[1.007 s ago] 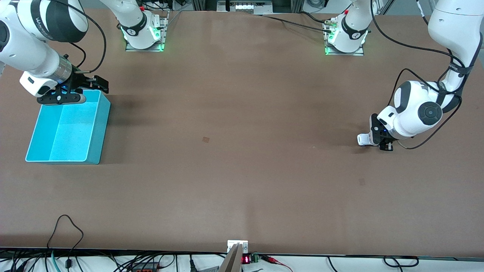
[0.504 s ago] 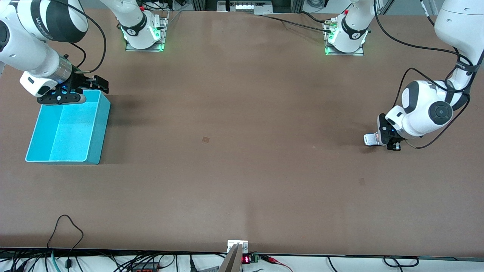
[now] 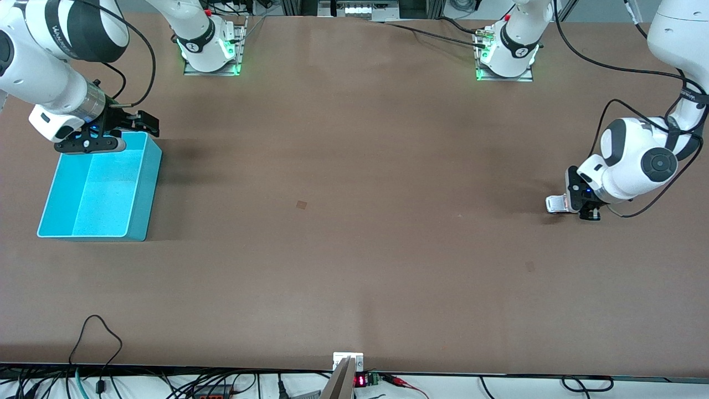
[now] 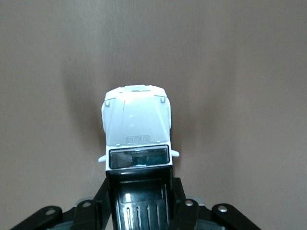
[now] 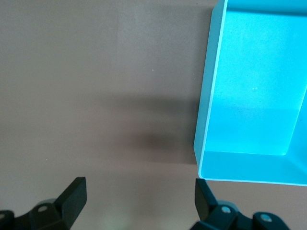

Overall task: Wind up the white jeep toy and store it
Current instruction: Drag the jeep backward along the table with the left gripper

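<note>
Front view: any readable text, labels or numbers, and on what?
Lettering on the right arm's black band: too blurred to read.
Red digits on the small display at the table's near edge: too small to read.
Grille marking on the white jeep toy, left wrist view: unreadable.

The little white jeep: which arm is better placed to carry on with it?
Probably the left. The left gripper is already shut on the white jeep toy, low at the table. The right gripper waits open at the cyan bin.
</note>
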You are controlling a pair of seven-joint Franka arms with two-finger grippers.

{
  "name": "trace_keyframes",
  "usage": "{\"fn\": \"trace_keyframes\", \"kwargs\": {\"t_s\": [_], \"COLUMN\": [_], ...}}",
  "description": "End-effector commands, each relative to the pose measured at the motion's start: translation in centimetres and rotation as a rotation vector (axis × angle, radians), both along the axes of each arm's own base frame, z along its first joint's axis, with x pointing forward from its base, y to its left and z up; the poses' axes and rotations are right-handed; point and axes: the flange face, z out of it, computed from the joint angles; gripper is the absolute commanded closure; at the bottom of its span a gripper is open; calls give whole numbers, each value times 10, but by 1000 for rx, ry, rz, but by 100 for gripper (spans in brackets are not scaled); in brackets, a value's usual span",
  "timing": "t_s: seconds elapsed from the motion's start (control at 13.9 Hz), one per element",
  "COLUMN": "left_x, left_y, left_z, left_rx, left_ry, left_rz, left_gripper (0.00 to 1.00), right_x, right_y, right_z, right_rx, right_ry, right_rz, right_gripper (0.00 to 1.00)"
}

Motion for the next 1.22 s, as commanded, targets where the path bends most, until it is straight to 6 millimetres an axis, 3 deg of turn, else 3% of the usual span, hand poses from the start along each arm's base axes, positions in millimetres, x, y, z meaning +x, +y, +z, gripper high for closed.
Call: {"fn": "trace_keyframes", "kwargs": {"t_s": [0.0,0.43,1.01,1.15], "left_x": [-15,-22,-30,-29], "left_y": [15,49,66,67], "left_z": [-45,-49,-52,-49], "left_rx": [-27,-40,-43,-40], "left_ry": [70,73,79,75], "left_rz": [-36,-43,-28,-30], "left_gripper": [73,73,72,65], "right_x": [-2,-2,-2,-2], "right_y": [1,2,2,2], "right_z": [3,4,3,3], "right_rx": [9,9,9,9], "right_ry": [4,3,4,4], "right_rz": [10,11,11,11], "right_gripper": [0,0,0,0]}}
